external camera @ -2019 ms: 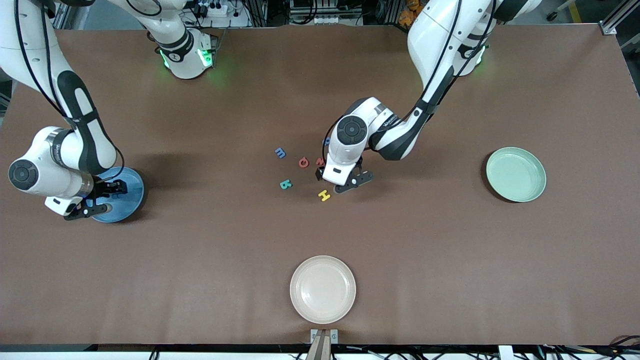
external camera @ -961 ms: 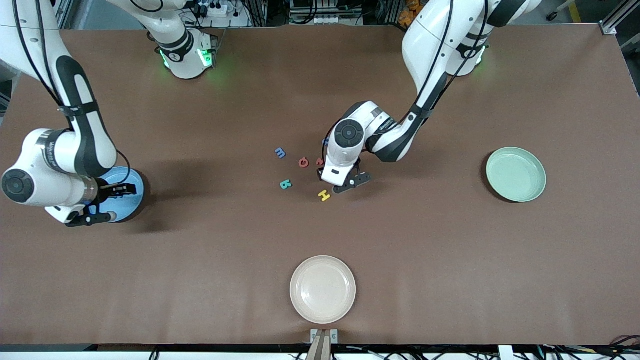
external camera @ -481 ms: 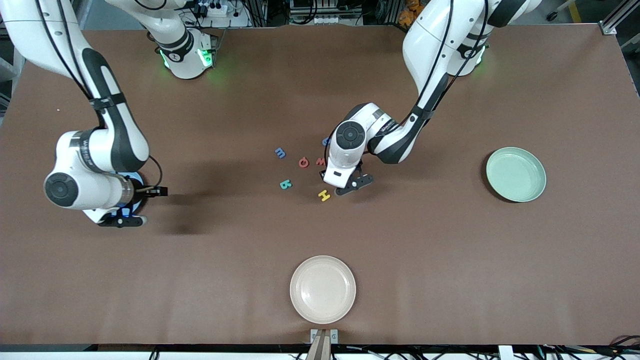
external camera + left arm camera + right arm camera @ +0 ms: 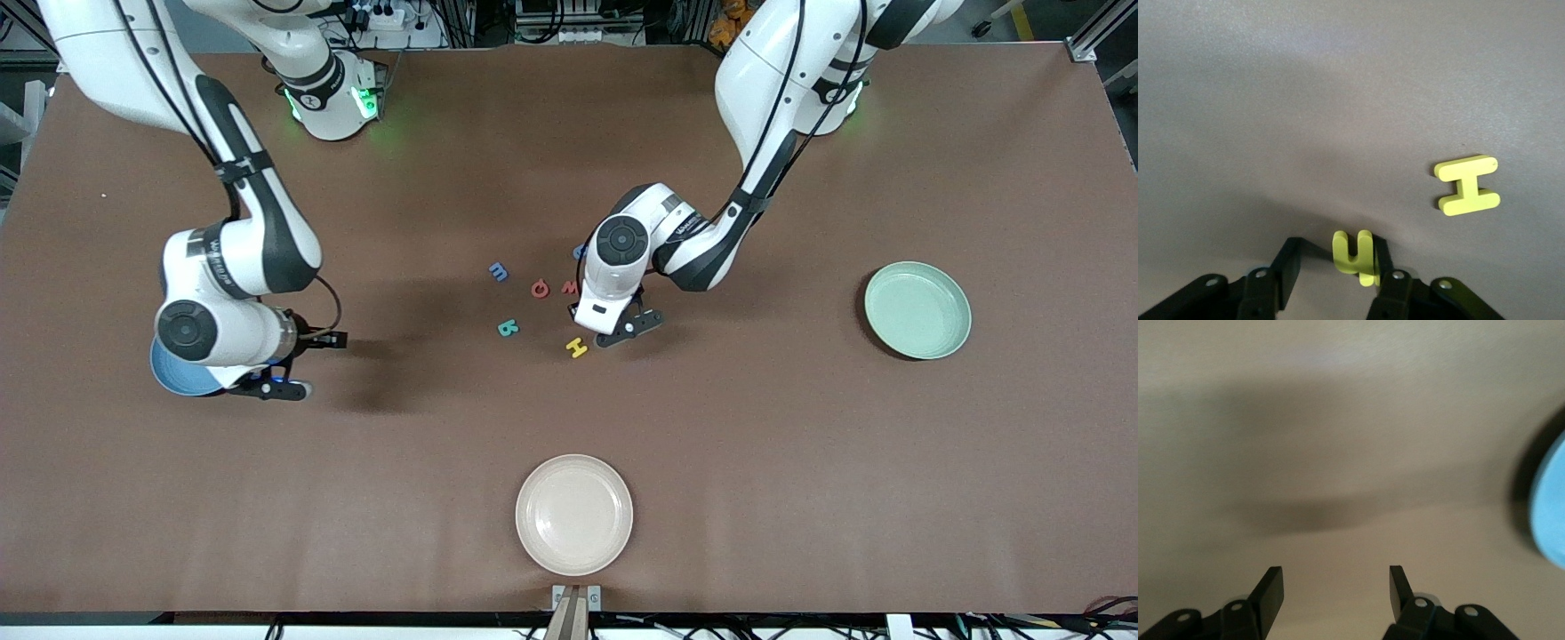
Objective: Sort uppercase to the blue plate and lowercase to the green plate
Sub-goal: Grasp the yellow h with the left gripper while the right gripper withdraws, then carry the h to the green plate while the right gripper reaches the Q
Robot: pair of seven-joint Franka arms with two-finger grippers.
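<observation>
While bent low over the letter cluster, front view, left gripper [image 4: 613, 329] points down beside yellow H [image 4: 577, 348]; right gripper [image 4: 298, 364] hangs beside blue plate [image 4: 173, 378], green plate [image 4: 917, 309] empty. Left wrist: fingers partly closed, one touching yellow h [image 4: 1355, 255], grip uncertain. Right wrist: fingers [image 4: 1270, 590] spread, nothing between.
</observation>
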